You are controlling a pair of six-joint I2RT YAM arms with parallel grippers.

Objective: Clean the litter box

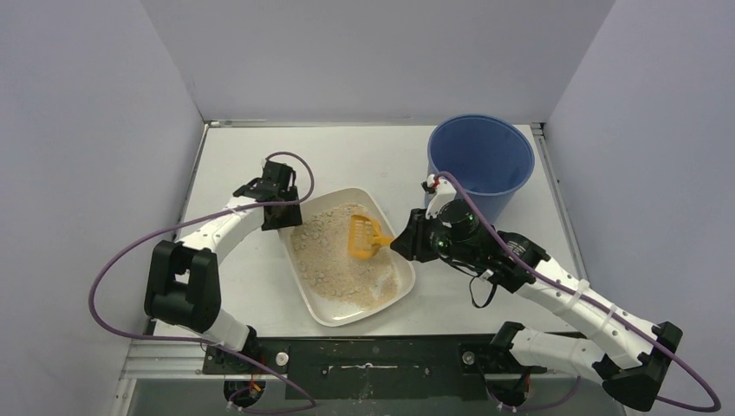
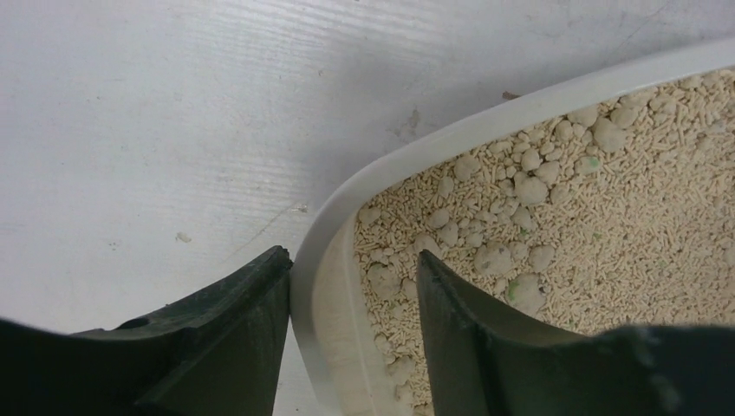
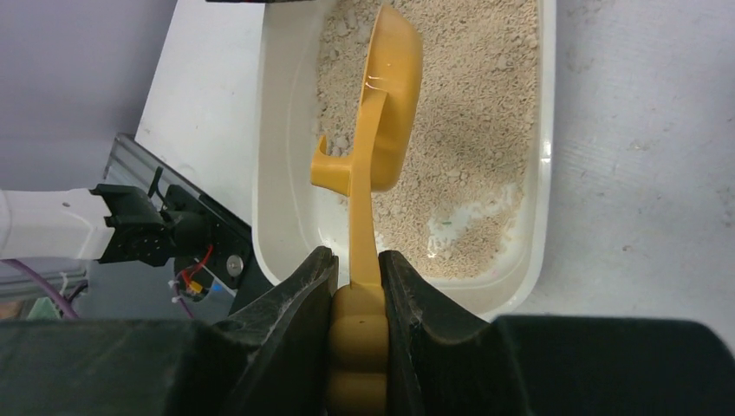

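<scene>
The litter box (image 1: pixel 347 321) is an off-white tray of beige litter in the middle of the table. My left gripper (image 1: pixel 282 217) stands astride its far left corner. In the left wrist view the gripper (image 2: pixel 351 256) is open: one finger touches the outside of the rim (image 2: pixel 451 130), and the other is in the litter, apart from the wall. Several clumps (image 2: pixel 494 256) lie there. My right gripper (image 1: pixel 397 243) is shut on the handle of the orange scoop (image 1: pixel 364 236). In the right wrist view (image 3: pixel 357 256) the scoop head (image 3: pixel 394 104) is tilted over the litter, and the box wall (image 3: pixel 269 130) shows.
A tall blue bucket (image 1: pixel 481 160) stands at the back right, just behind my right wrist. Grey walls close in the table on the left, back and right. The metal rail and arm mounts (image 3: pixel 139 234) run along the near edge.
</scene>
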